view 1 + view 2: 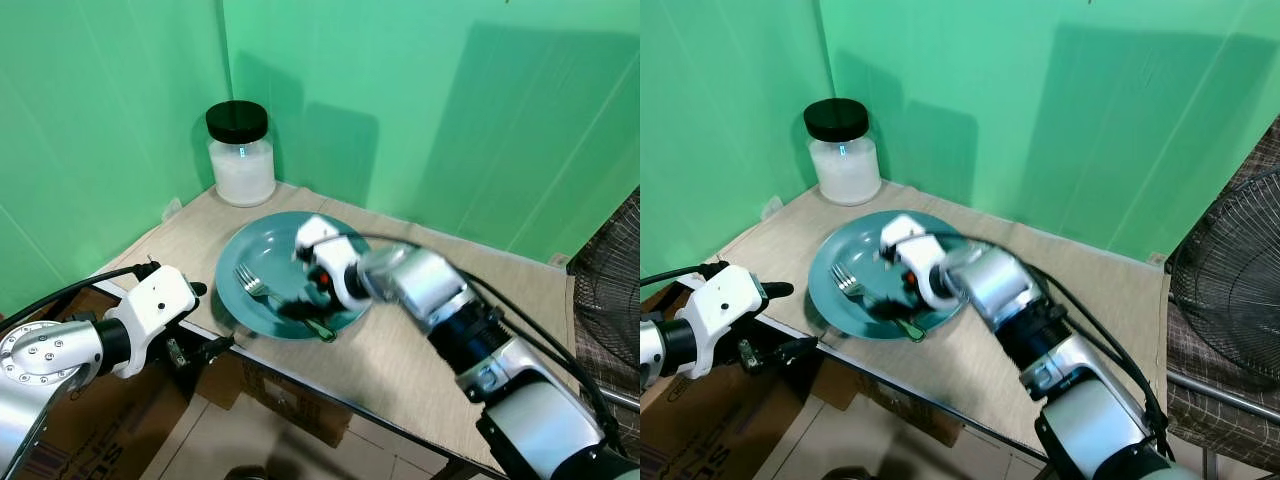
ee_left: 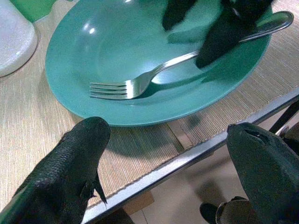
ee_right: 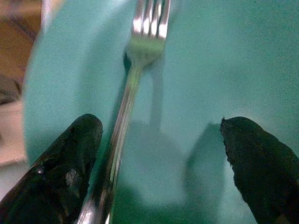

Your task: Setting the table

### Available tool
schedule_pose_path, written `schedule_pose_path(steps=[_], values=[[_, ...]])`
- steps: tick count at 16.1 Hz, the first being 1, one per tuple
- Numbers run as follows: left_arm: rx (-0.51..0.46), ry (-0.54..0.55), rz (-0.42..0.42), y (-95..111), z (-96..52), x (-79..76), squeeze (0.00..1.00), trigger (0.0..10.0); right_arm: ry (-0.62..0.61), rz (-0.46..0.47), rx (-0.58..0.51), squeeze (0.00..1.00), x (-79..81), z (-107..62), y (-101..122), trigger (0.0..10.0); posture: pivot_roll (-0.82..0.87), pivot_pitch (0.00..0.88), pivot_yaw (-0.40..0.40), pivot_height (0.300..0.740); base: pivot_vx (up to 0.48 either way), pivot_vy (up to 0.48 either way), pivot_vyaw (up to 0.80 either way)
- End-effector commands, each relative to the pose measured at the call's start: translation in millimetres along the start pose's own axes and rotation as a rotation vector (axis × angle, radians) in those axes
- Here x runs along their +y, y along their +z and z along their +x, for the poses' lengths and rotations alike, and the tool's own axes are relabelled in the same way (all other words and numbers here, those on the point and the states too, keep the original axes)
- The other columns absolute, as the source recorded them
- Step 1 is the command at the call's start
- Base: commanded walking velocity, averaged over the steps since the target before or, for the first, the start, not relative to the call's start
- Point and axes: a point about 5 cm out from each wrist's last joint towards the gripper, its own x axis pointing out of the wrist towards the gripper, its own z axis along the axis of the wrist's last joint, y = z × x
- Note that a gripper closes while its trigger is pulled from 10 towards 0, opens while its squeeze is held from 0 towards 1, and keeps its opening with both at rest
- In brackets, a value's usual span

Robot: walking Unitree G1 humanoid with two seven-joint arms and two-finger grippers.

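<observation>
surface: table w/ tan woven mat, metal front edge, running from left-centre to lower right of the left eye view. green backdrop walls behind, meeting in a corner at upper left. cardboard boxes on the floor under the table edge, lower left.

other items, l to r: glass jar w/ black lid & white contents, upper left, at the back corner of the table, apart from the plate. black wire fan guard at far right edge, off the table.

task items: teal plate at frame centre-left, near the front edge of the table. fork lies in the plate, tines toward the left, handle running right over the plate's rim.

left gripper: lower left, at the table's front edge just beside the plate, fingers spread apart, holding nothing; not touching the plate.

right gripper: centre of frame, arm reaching in from lower right, down over the plate. fingers wide apart, straddling the fork handle, which lies close to one finger; not clamped on it.
</observation>
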Motion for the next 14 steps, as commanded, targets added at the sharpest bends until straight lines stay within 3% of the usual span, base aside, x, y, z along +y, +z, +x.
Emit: schedule_pose_path(steps=[1,2,3,4,5,6,14], values=[[-0.006,-0.005,0.012,2.9,1.5,-1.3,0.0,10.0,-0.025,0.0,0.021,0.0,-1.6,0.8,-2.2,10.0,0.2,0.0,-0.033,0.74,0.0,0.0,0.0],[-0.007,-0.006,0.012,3.1,1.9,-1.6,0.0,10.0,-0.034,0.014,0.032,0.0,-1.5,2.7,-4.5,10.0,0.2,0.0,-0.036,0.74,0.0,0.0,0.0],[-0.007,-0.008,0.011,3.2,2.1,-1.8,0.0,10.0,-0.032,0.035,0.038,0.0,-1.1,4.0,-5.4,9.2,0.21,0.0,-0.039,0.74,0.0,0.0,0.0],[-0.007,-0.009,0.01,3.0,1.9,-1.9,0.0,10.0,-0.034,0.045,0.039,0.0,-1.3,4.7,-5.5,4.9,0.21,0.0,-0.039,0.74,0.0,0.0,0.0],[-0.005,-0.01,0.009,2.7,1.5,-2.3,0.0,10.0,-0.043,0.056,0.038,0.0,-2.4,5.5,-5.5,1.5,0.21,0.0,-0.04,0.74,0.0,0.0,0.0],[-0.004,-0.01,0.009,2.5,1.2,-2.4,0.0,10.0,-0.044,0.065,0.036,0.0,-2.7,5.9,-5.4,0.0,0.21,0.0,-0.041,0.74,0.0,0.0,0.0],[-0.006,-0.008,0.01,2.9,2.8,-2.4,0.0,10.0,-0.04,0.108,0.026,0.0,-3.6,9.9,-5.7,0.0,0.21,0.0,-0.042,0.74,0.0,0.0,0.0]])
